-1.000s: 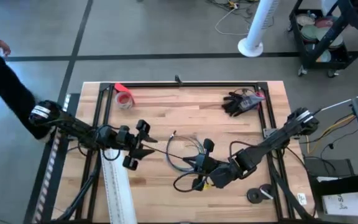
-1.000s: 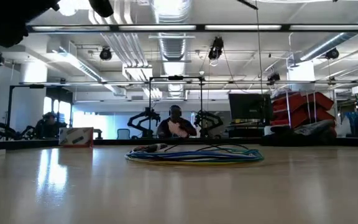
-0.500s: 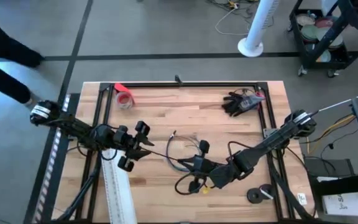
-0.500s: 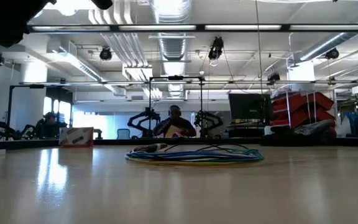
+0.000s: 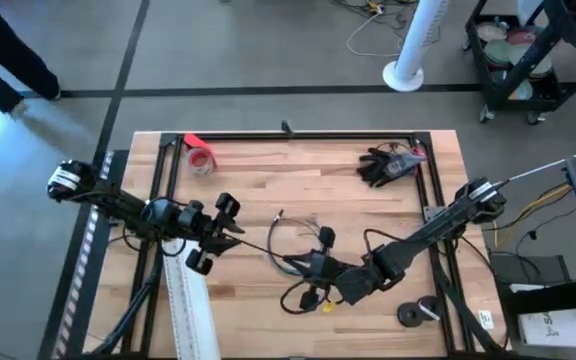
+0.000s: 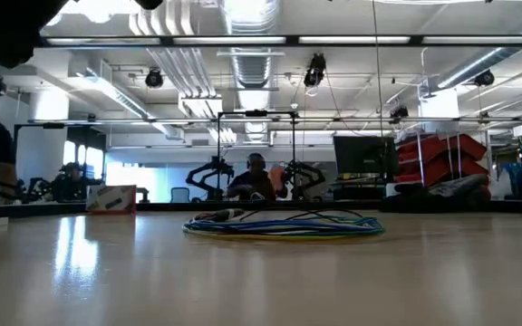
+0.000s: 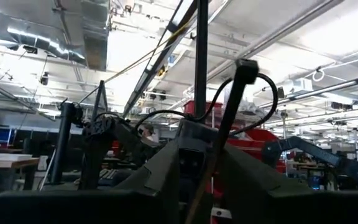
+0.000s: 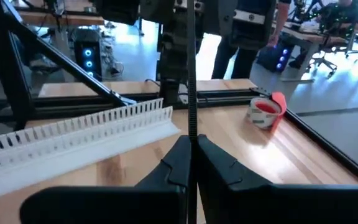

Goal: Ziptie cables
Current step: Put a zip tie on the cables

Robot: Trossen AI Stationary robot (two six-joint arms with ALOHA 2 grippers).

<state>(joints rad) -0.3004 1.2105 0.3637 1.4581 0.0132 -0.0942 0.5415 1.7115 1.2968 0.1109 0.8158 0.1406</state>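
The cables (image 5: 290,240) lie in a loose loop of blue, green and dark wires at mid-table; in the low view they show as a flat coil (image 6: 284,226). A thin black ziptie (image 5: 268,250) runs between my two grippers, just above the table. My left gripper (image 5: 236,240) is partly open around its left end, and my right gripper (image 5: 303,263) is shut on its right end, beside the loop's near side. Whether the ziptie passes round the cables, I cannot tell. My left gripper has the ziptie's left end (image 8: 189,43) between its two parted fingers, coming level from the table's left, along the strip. The ziptie is lifted clear and runs straight toward the other gripper. My right gripper pinches the ziptie's right end (image 8: 192,127) between its two fingertips (image 8: 178,155), coming level from the table's right, along the strip. The ziptie stands straight out from the fingers, drawn in a line.
A long white slotted strip (image 5: 188,305) lies near the left front edge. A red tape roll (image 5: 200,158) sits far left, a black glove heap (image 5: 383,165) far right, a dark round piece (image 5: 415,313) near right. A black frame (image 5: 288,135) borders the table.
Both grippers have shifted a little toward the table's left edge, keeping the ziptie stretched between them. The cable loop stays in place. A person beyond the table's far left corner has walked on.
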